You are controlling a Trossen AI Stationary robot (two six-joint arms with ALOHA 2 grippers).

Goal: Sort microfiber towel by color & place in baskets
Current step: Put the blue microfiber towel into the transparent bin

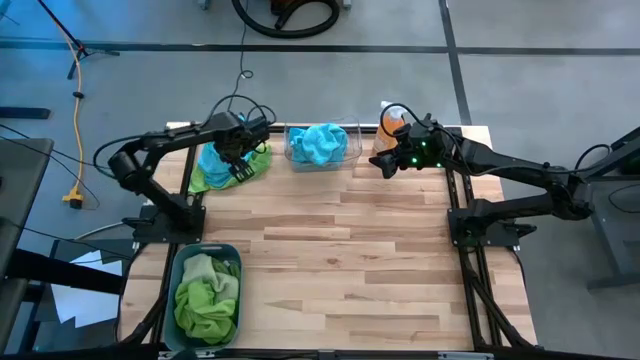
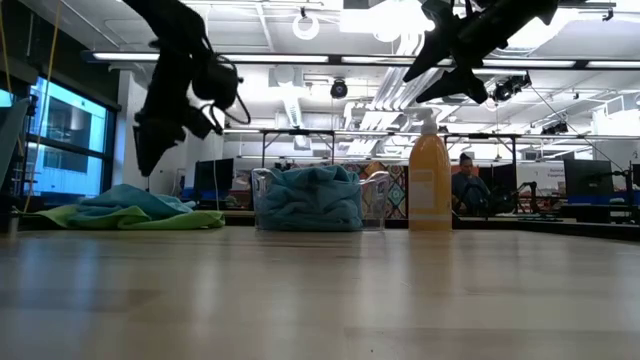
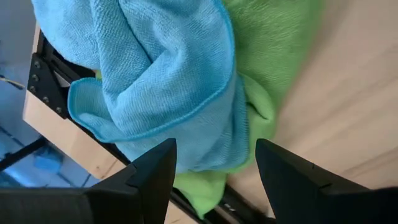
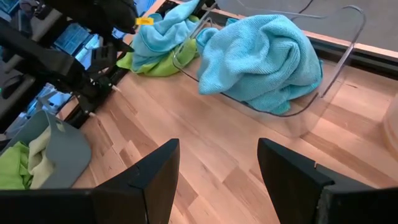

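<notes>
High view: the left hand (image 1: 240, 160) hovers spread and empty right over the unsorted pile, a blue towel (image 1: 217, 160) lying on a green towel (image 1: 255, 166), just left of the clear basket (image 1: 322, 146) at the table's (image 1: 350, 260) far edge. That basket holds blue cloths. The right hand (image 1: 385, 165), also spread, waits on its other side. The grey basket (image 1: 205, 295), with green cloths, sits near the front-left corner.

The turquoise towel (image 3: 161, 68) and lime green towel (image 3: 273, 43) are nubby, matt cloth. The table (image 1: 370, 250) is smooth pale wood planks. The clear basket (image 4: 323, 93) is glossy transparent plastic; the teal-grey basket (image 1: 180, 262) looks matt.
</notes>
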